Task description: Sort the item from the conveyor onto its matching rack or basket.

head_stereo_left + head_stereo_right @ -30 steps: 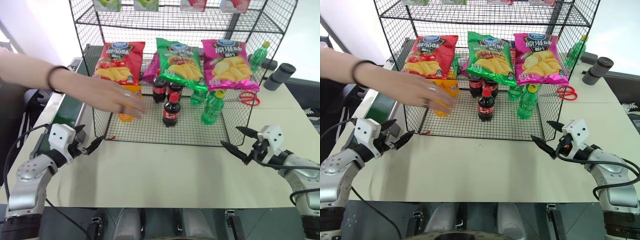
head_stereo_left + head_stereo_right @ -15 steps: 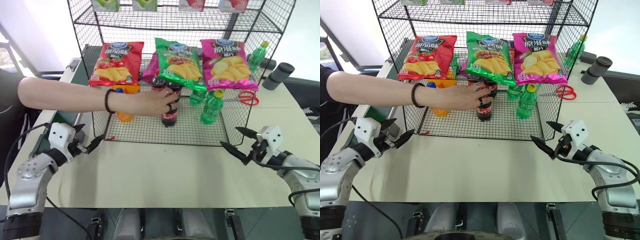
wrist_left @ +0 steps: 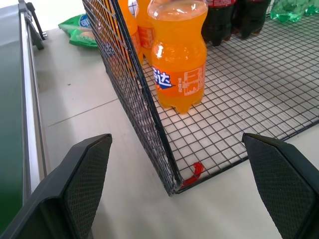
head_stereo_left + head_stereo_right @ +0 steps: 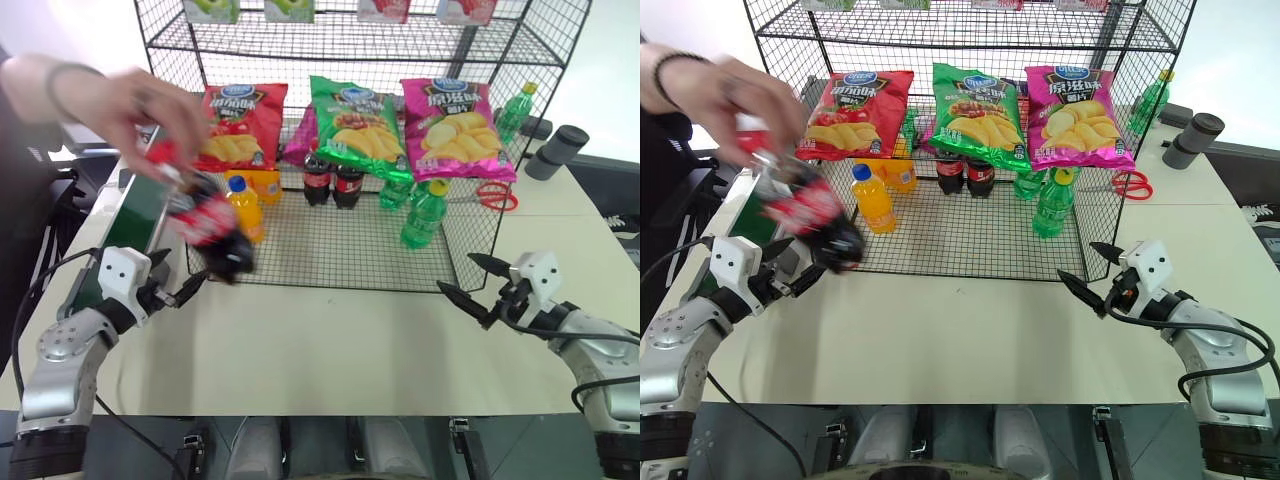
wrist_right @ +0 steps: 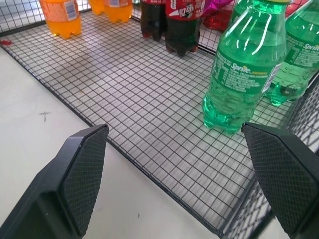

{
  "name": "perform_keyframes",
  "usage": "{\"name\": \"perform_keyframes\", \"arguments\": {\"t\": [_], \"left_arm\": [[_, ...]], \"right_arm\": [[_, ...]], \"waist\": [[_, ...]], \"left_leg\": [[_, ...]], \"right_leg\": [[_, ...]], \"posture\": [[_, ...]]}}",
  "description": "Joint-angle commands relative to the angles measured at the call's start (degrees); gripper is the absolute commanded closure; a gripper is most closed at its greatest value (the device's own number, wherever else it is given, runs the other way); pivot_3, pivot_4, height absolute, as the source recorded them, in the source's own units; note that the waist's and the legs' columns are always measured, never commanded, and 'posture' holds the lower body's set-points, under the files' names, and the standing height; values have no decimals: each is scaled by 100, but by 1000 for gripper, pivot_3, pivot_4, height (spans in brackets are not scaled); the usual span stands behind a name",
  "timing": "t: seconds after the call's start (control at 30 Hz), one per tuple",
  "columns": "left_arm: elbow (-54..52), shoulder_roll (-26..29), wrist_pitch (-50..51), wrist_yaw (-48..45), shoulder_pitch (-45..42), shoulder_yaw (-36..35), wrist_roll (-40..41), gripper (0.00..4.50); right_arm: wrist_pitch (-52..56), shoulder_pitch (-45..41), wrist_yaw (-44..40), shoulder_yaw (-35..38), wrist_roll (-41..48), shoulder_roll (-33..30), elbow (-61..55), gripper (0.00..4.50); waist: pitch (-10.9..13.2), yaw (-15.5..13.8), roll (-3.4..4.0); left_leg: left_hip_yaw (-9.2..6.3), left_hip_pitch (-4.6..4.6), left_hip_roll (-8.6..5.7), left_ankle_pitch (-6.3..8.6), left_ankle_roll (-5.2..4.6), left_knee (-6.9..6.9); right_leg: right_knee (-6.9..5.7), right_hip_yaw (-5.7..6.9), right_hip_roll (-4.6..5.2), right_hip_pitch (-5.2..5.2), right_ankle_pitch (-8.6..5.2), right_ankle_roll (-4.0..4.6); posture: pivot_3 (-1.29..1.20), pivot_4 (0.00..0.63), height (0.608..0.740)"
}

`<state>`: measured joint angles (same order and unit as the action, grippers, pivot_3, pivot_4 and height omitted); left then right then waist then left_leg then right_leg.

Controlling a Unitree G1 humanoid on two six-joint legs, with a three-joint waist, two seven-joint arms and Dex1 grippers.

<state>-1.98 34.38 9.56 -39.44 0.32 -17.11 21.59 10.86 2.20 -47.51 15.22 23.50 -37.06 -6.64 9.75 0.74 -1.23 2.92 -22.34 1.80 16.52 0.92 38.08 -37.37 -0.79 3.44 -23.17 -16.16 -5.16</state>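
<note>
A person's hand (image 4: pixel 130 95) is carrying the cola bottle (image 4: pixel 205 225) toward the conveyor (image 4: pixel 140 215), so you've got nothing to grab yet. Both grippers' fingers (image 3: pixel 75 189) are spread wide and empty. Wait until it's set down, then take the bottle's body with your left gripper (image 4: pixel 185 288) and head for the rack (image 4: pixel 455 270).

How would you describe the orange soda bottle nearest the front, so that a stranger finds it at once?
Find the large black wire-grid rack on the pale table. On its mesh floor, toward the robot's left, stands a small plastic orange soda bottle. Its blue cap and forward position set it apart from the dark cola bottles and green bottles.
</note>
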Motion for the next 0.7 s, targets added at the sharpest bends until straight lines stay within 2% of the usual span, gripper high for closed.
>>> {"name": "perform_keyframes", "arguments": {"t": [0.03, 0.47, 0.7], "left_arm": [[-135, -170, -77, 91, 57, -432, 363, 0], [-70, -856, -249, 1132, 252, -1636, 871, 0], [108, -985, -511, 1772, 145, -1659, 475, 0]], "right_arm": [[-40, -68, 97, -108, 15, 107, -383, 54], [463, -461, 646, -894, -135, 528, -958, 54], [635, -868, 869, -1174, -187, 779, -928, 54]], "waist": [[0, 4, 0], [-3, -1, -4], [-4, -1, -6]], "left_leg": [[0, 0, 0, 0, 0, 0], [-3, 0, 0, 0, 0, 1], [-2, 0, -1, 0, 0, 2]], "right_leg": [[0, 0, 0, 0, 0, 0], [-1, 2, 4, 0, 0, 0], [-1, 2, 3, 1, 0, 0]], "posture": [[0, 150, 740], [0, 150, 740], [0, 150, 740]]}}
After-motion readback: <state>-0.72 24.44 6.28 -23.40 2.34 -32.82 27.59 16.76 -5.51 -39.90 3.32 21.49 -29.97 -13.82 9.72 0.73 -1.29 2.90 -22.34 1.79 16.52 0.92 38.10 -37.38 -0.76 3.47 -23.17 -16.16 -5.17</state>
